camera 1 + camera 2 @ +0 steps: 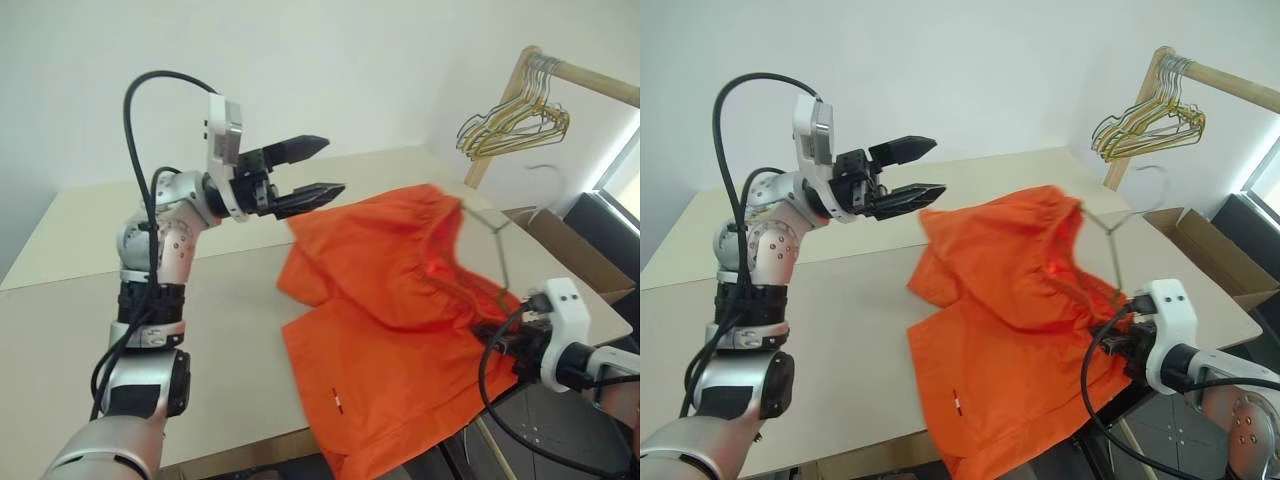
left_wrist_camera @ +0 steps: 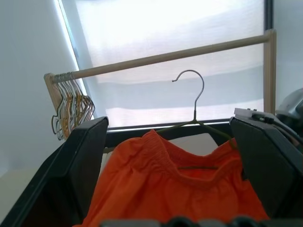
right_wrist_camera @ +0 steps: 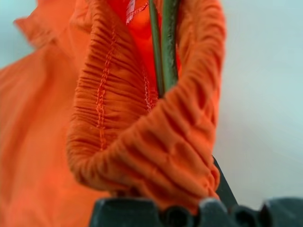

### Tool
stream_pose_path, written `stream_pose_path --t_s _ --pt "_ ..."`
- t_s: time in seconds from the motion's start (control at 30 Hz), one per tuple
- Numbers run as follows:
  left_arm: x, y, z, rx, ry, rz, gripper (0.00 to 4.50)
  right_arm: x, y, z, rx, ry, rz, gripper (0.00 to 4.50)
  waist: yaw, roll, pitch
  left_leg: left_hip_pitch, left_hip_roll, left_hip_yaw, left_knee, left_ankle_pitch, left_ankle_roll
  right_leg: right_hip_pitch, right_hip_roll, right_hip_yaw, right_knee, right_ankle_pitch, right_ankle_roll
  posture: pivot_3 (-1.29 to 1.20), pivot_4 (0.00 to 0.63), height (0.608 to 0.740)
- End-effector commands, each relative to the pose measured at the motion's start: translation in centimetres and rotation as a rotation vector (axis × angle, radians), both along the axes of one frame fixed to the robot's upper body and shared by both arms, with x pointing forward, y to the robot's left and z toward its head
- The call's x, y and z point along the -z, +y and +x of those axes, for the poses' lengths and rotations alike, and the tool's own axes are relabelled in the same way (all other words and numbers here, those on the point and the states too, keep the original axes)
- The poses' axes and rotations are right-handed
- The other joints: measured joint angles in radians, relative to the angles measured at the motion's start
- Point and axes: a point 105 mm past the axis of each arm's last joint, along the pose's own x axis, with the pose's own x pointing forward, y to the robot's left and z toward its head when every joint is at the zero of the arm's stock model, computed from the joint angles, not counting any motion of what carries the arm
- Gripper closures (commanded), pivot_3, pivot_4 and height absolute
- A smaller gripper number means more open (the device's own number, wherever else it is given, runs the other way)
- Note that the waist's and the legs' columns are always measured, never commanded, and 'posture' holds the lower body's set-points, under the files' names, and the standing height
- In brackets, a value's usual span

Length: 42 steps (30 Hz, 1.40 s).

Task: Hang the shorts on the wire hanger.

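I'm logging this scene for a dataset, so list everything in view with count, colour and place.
Thin orange fabric shorts: one, bright orange, draped over the table's right part, waistband raised around the hanger.
Thin dark wire hanger: one, olive-brown, inside the waistband, hook up.
Bunched wire hangers: several, gold, green and grey, on the rail.
Wooden rail: one, light wood, behind the table at right.
Table: one, beige.
Cardboard box: one, brown, right of the table.
Left gripper: black fingers open, above the table.
Right gripper: shut at the waistband and hanger.
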Motion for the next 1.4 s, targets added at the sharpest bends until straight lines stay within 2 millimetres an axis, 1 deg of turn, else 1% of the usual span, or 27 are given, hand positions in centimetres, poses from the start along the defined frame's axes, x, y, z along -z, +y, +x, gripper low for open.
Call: stream_pose_path --t_s 0.03,0.1,0.17,0.23,0.3,0.33,0.47,0.5,0.6,0.83,0.97,1.07,1.23,1.33,1.37,1.4 --pt "-1.2 0.1 -1.1 -0.025 -0.005 -0.051 0.04 -1.6 -3.7 0.0 0.272 -0.087 -0.018 4.50 -0.013 0.010 -0.006 0.000 0.000 0.000 -0.001 0.000 0.000 0.000 0.000 0.000 0.000 0.000 0.000 -0.26 0.004 0.740" --pt "-0.9 0.0 -1.2 -0.037 0.013 -0.056 0.04 -1.8 -5.2 -0.2 0.386 -0.104 -0.004 4.50 -0.020 0.015 -0.010 0.002 0.000 0.000 -0.002 0.000 0.000 0.002 0.001 0.000 0.000 0.000 0.000 -0.26 0.003 0.740" --pt "-0.9 0.1 -1.2 -0.039 0.023 -0.057 0.04 -2.6 -7.0 -0.1 0.502 -0.127 0.009 4.50 -0.024 0.019 -0.012 0.006 0.000 0.001 -0.005 0.000 0.000 0.005 0.002 0.001 -0.001 0.000 0.000 -0.27 0.000 0.740" --pt "-1.0 0.2 -1.2 -0.038 0.029 -0.057 0.04 -3.3 -8.6 0.0 0.593 -0.133 0.006 4.50 -0.030 0.020 -0.012 0.012 0.000 0.004 -0.008 0.000 0.000 0.011 0.002 0.003 -0.004 0.000 0.000 -0.27 0.000 0.740" --pt "-1.0 0.2 -1.1 -0.046 0.020 -0.045 0.04 -4.1 -10.1 0.3 0.676 -0.145 0.034 4.50 -0.035 0.021 -0.013 0.021 0.001 0.004 -0.010 -0.001 0.002 0.021 0.004 0.002 -0.009 0.000 0.000 -0.26 0.000 0.740" --pt "-1.1 0.1 -1.0 -0.049 0.021 -0.043 0.04 -4.6 -11.0 0.4 0.721 -0.147 0.047 4.50 -0.039 0.021 -0.013 0.022 0.001 0.004 -0.010 -0.001 0.002 0.023 0.004 0.001 -0.009 -0.001 0.001 -0.26 0.000 0.740" --pt "-1.4 0.1 -1.1 -0.055 0.019 -0.044 0.04 -6.7 -13.8 0.6 0.819 -0.150 0.098 4.50 -0.044 0.021 -0.012 0.031 0.001 0.005 -0.011 -0.004 0.006 0.035 0.005 0.001 -0.015 -0.002 0.002 -0.25 0.000 0.740" --pt "-1.4 0.1 -1.2 -0.055 0.016 -0.042 0.04 -7.1 -14.4 0.7 0.841 -0.145 0.120 4.50 -0.044 0.020 -0.012 0.031 0.001 0.005 -0.011 -0.004 0.007 0.035 0.004 0.001 -0.015 -0.002 0.002 -0.25 0.000 0.740" --pt "-1.3 0.2 -1.4 -0.060 0.014 -0.039 0.04 -7.2 -15.6 0.8 0.887 -0.103 0.174 4.50 -0.044 0.020 -0.012 0.031 0.002 0.006 -0.011 -0.004 0.007 0.036 0.005 0.001 -0.017 -0.002 0.002 -0.24 0.000 0.740" --pt "-1.1 0.7 -1.6 -0.082 0.012 -0.023 0.04 -6.1 -17.8 0.4 1.011 0.002 0.315 4.50 -0.044 0.021 -0.011 0.030 0.003 0.009 -0.011 -0.005 0.009 0.042 0.007 0.003 -0.021 -0.002 0.003 -0.21 0.000 0.740" --pt "-1.1 0.9 -1.8 -0.097 0.013 -0.019 0.04 -5.5 -18.3 0.3 1.071 0.033 0.391 4.50 -0.040 0.021 -0.010 0.033 0.005 0.009 -0.011 -0.006 0.011 0.048 0.008 0.001 -0.025 -0.002 0.003 -0.20 0.000 0.740" --pt "-0.8 1.0 -1.8 -0.111 0.021 -0.013 0.04 -4.8 -18.5 0.0 1.108 0.059 0.416 4.50 -0.031 0.020 -0.010 0.034 0.005 0.009 -0.012 -0.007 0.012 0.050 0.008 0.001 -0.026 -0.002 0.004 -0.19 0.000 0.740" --pt "-0.6 1.1 -1.8 -0.122 0.030 -0.011 0.04 -4.6 -18.5 -0.2 1.143 0.068 0.379 4.50 -0.016 0.017 -0.008 0.034 0.005 0.009 -0.011 -0.007 0.012 0.050 0.008 0.001 -0.027 -0.002 0.004 -0.20 0.000 0.740" --pt "-0.6 1.1 -1.8 -0.128 0.033 -0.013 0.00 -5.1 -18.4 -0.5 1.177 0.054 0.318 3.61 -0.015 0.017 -0.008 0.033 0.006 0.009 -0.011 -0.007 0.012 0.050 0.008 0.001 -0.028 -0.002 0.004 -0.19 0.000 0.740" --pt "-0.6 1.1 -1.8 -0.129 0.033 -0.013 0.00 -5.4 -18.5 -0.8 1.195 0.044 0.259 3.35 -0.015 0.018 -0.008 0.033 0.005 0.009 -0.011 -0.007 0.012 0.050 0.008 0.001 -0.028 -0.002 0.004 -0.19 0.000 0.740" --pt "-0.6 1.1 -1.8 -0.130 0.033 -0.013 0.00 -6.0 -18.7 -0.9 1.211 0.018 0.194 2.95 -0.014 0.019 -0.008 0.033 0.005 0.010 -0.011 -0.007 0.012 0.050 0.008 0.001 -0.028 -0.002 0.004 -0.19 0.000 0.740"
